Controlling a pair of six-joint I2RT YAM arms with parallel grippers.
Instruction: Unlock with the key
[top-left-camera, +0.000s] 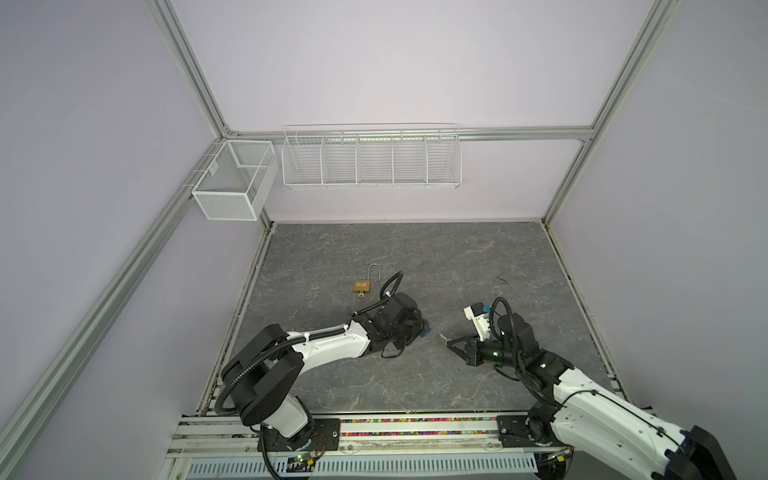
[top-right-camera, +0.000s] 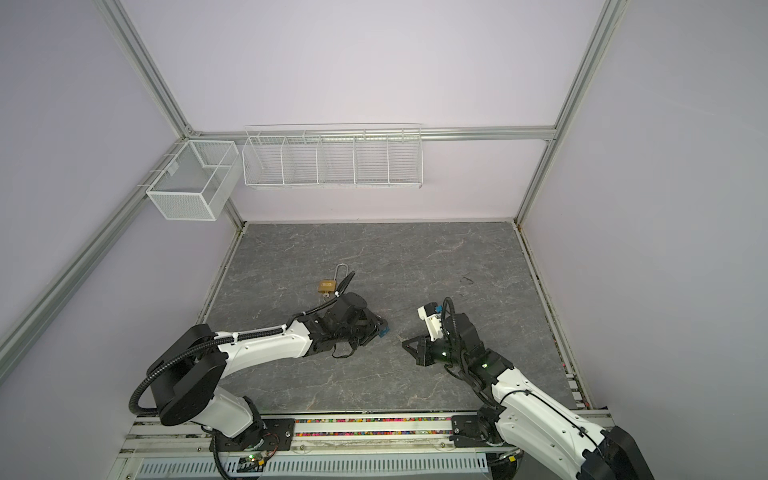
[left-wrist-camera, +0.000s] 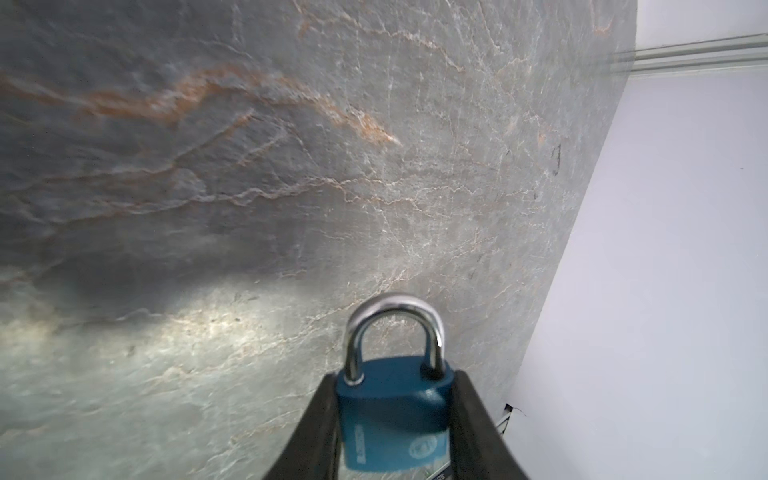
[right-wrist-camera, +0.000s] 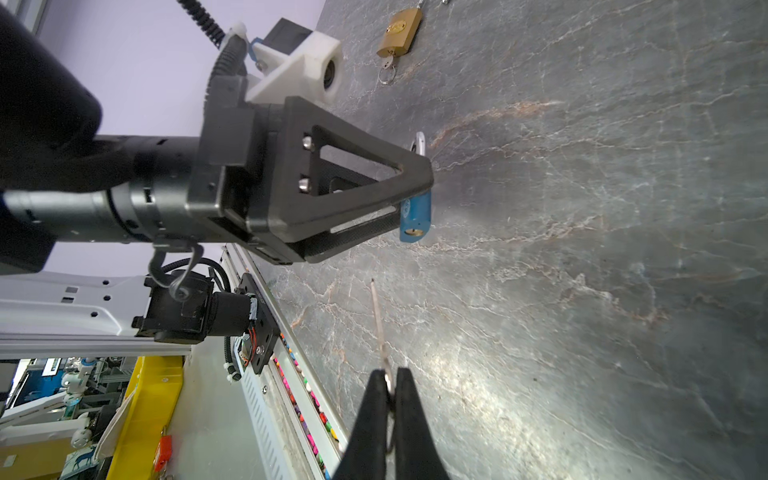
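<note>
blue padlock (left-wrist-camera: 392, 419) sits clamped by its body in the left gripper (right-wrist-camera: 415, 199), low over the table (top-left-camera: 415, 257); shackle (left-wrist-camera: 392, 307) seated, brass keyway (right-wrist-camera: 413, 232) turned toward the right gripper (right-wrist-camera: 392, 378), pinched tight on the key (right-wrist-camera: 379, 320); blade tip near, not in; square the blade to the slot, ease in, then turn.

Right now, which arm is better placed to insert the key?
Right: the right gripper pinches the key, tip roughly toward the keyhole end of the blue padlock, which the left gripper clamps.
</note>
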